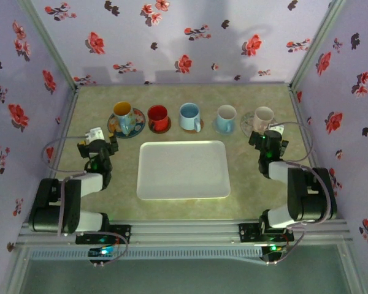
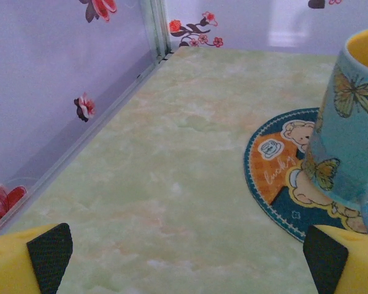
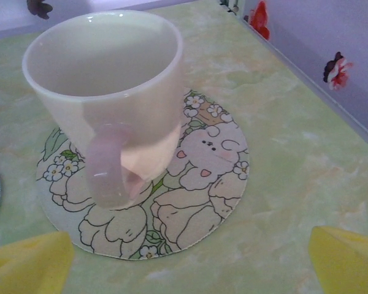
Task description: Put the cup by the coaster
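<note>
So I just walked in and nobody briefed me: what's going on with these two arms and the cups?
Nothing is being handled yet. A row of cups, each on a coaster, stands behind the white tray. The left gripper sits near the butterfly cup and the right gripper faces the cream cup. Both have their jaws open and hold nothing.

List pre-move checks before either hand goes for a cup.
1. Open left hand: ok.
2. Open right hand: ok.
3. Upright cream cup on bunny coaster, handle toward right hand: ok.
4. Bare table right of that coaster for set-down: ok.
5. Centring of left hand on butterfly cup: not ok, cup sits off to its right.
</note>
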`<state>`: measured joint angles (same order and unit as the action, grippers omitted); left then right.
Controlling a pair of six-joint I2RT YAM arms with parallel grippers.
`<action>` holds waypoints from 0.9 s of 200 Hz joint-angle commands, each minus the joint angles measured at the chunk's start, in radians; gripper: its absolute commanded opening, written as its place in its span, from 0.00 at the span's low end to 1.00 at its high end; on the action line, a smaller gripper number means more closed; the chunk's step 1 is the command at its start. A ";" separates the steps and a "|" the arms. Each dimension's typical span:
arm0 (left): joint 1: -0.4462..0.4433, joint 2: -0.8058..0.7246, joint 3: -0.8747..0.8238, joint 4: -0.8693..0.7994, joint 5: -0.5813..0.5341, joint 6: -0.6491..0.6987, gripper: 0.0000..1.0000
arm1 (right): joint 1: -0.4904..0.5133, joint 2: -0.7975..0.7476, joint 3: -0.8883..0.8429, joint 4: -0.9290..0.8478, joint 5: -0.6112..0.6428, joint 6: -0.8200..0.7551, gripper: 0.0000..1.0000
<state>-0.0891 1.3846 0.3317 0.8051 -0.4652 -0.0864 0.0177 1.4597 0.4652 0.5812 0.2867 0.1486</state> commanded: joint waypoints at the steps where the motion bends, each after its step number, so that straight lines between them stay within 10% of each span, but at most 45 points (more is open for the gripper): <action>1: 0.032 0.075 -0.002 0.146 0.046 0.020 1.00 | -0.001 0.030 0.020 0.054 -0.027 -0.023 0.99; 180: 0.054 0.162 0.049 0.115 0.199 0.050 1.00 | -0.007 0.088 -0.058 0.249 -0.130 -0.060 0.99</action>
<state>-0.0429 1.5387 0.3603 0.8902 -0.2752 -0.0639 0.0174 1.5429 0.4164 0.7601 0.1673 0.1040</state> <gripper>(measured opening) 0.994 0.996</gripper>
